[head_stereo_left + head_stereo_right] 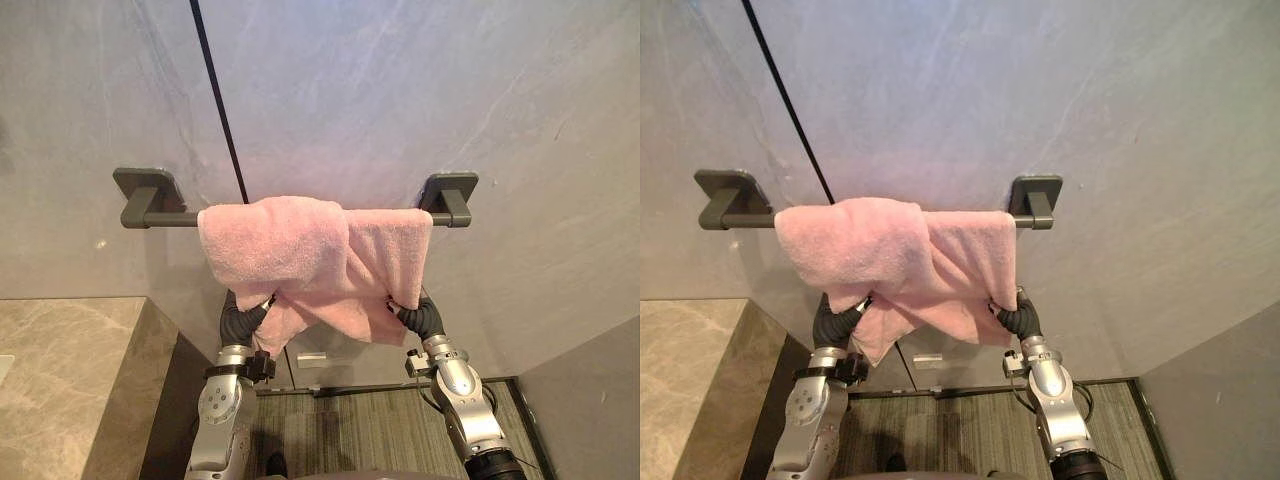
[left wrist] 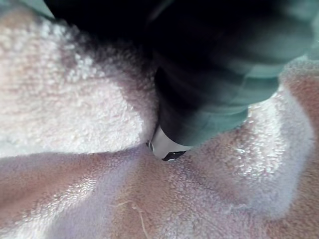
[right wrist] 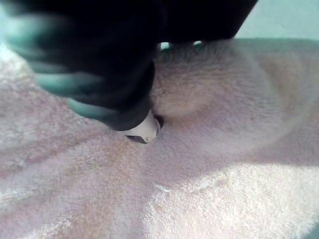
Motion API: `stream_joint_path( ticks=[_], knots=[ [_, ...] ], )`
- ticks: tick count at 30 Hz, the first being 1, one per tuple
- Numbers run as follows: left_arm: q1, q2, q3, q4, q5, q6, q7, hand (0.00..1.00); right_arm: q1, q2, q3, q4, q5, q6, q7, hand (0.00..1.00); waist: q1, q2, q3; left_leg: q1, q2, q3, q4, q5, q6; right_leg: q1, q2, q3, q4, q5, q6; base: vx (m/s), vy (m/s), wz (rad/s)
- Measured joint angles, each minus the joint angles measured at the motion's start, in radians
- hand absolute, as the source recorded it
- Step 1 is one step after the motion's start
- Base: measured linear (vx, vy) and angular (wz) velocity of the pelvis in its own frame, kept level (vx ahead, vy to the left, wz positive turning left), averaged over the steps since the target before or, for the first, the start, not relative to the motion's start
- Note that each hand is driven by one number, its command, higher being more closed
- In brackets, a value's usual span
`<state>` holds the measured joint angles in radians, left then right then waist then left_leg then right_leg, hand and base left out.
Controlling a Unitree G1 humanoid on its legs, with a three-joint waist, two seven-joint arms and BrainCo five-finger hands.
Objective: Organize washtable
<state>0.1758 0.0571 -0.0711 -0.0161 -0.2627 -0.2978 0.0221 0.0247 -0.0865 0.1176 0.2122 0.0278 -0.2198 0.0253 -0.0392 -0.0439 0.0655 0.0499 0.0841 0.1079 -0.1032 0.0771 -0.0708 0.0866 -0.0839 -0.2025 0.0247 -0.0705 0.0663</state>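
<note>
A pink towel (image 1: 310, 260) hangs bunched and crossed over a dark grey towel bar (image 1: 160, 218) fixed to the grey wall. My left hand (image 1: 243, 322) reaches up under the towel's lower left part, with its dark ribbed cover showing below the cloth. My right hand (image 1: 422, 318) is raised under the towel's lower right corner. In the wrist views, the left hand (image 2: 219, 74) and the right hand (image 3: 109, 74) are each buried in the pink towel (image 2: 75, 114), which they hold.
A beige stone counter (image 1: 60, 370) lies at the lower left, its dark side facing the arms. The bar's right bracket (image 1: 448, 195) stands out from the wall. A striped floor mat (image 1: 370, 430) lies below, with a grey wall at the lower right.
</note>
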Motion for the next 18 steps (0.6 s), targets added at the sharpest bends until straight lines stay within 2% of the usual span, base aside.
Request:
stream_joint_path(
  ticks=[18],
  knots=[
    [-0.051,0.031,-0.009,0.169,0.062,-0.02,-0.007,1.0,-0.049,0.003,0.03,0.126,-0.068,-0.007,0.0,1.0,-0.001,0.002,-0.001,0.014,-0.001,0.01,0.0,-0.011,-0.004,0.016,0.001,0.009,-0.019,0.001,-0.001,0.0,0.0,-0.01]
  ],
)
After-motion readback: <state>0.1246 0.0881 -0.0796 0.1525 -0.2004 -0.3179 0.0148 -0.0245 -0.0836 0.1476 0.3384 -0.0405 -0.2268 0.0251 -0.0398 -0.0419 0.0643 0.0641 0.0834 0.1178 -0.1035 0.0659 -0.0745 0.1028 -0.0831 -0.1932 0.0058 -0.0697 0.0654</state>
